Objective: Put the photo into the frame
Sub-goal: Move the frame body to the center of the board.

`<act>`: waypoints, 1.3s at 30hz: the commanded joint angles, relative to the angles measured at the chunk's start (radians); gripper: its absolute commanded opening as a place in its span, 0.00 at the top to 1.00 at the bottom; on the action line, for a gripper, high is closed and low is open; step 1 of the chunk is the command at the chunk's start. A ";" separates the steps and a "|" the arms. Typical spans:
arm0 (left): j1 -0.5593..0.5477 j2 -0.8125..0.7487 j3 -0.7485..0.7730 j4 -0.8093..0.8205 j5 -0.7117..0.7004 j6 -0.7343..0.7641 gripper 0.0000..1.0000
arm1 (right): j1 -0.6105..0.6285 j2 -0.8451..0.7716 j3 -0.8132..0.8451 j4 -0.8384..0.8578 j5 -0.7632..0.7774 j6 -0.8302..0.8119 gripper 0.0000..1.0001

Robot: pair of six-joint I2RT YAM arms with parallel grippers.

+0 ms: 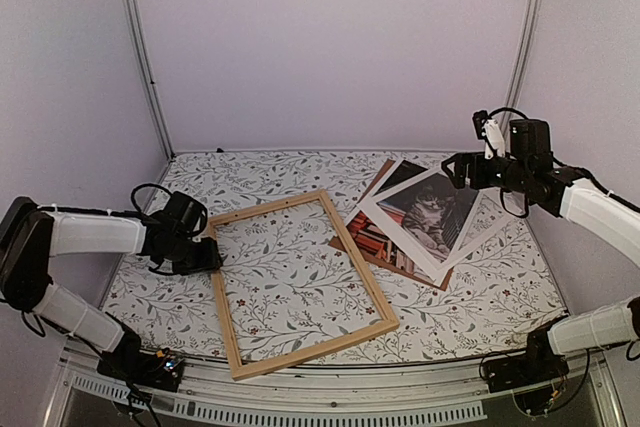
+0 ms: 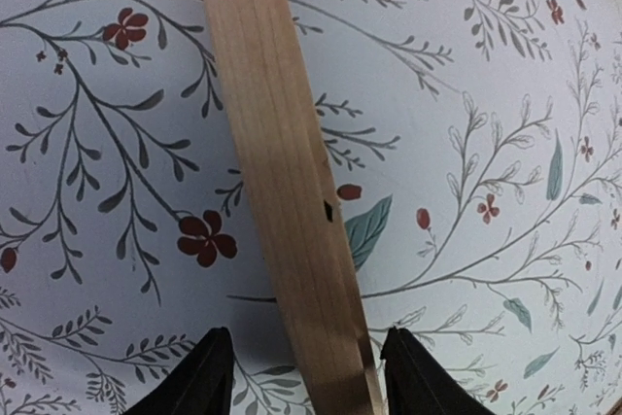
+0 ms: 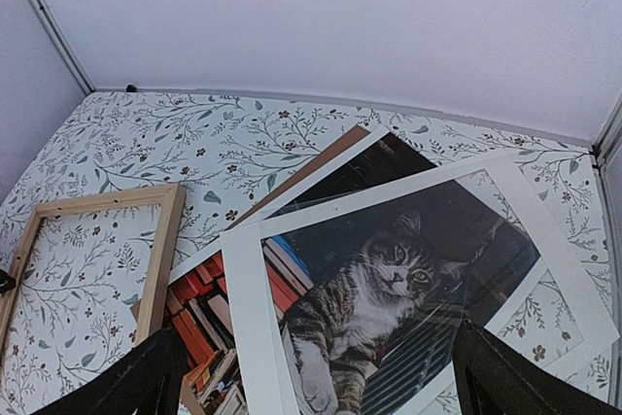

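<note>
We are straddling the frame [image 2: 277, 143] with the left gripper [image 2: 309, 381], jaws apart; the right gripper [image 3: 326, 381] is hanging open over the photo [image 3: 389, 279]. Clamping one thin rail is risking twisting.

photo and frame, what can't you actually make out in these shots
- The photo: in both views of it the white mat lies across it, so part of it is hidden.
- The frame: the left wrist view shows only parts of it. The picture's bottom edge cuts off the left gripper, so contact cannot be told.
- The backing board: only a strip shows from under the photo.
</note>
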 commanded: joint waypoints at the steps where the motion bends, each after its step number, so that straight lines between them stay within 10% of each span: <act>1: -0.010 0.039 0.052 0.024 -0.014 0.030 0.49 | 0.009 0.000 -0.019 0.014 -0.022 0.013 0.01; 14: 0.058 0.249 0.247 0.008 -0.058 0.136 0.76 | 0.009 0.049 -0.006 0.011 -0.053 0.026 0.01; 39: 0.329 0.683 0.815 -0.228 -0.065 0.556 0.74 | 0.016 0.195 0.020 -0.079 0.056 0.105 0.01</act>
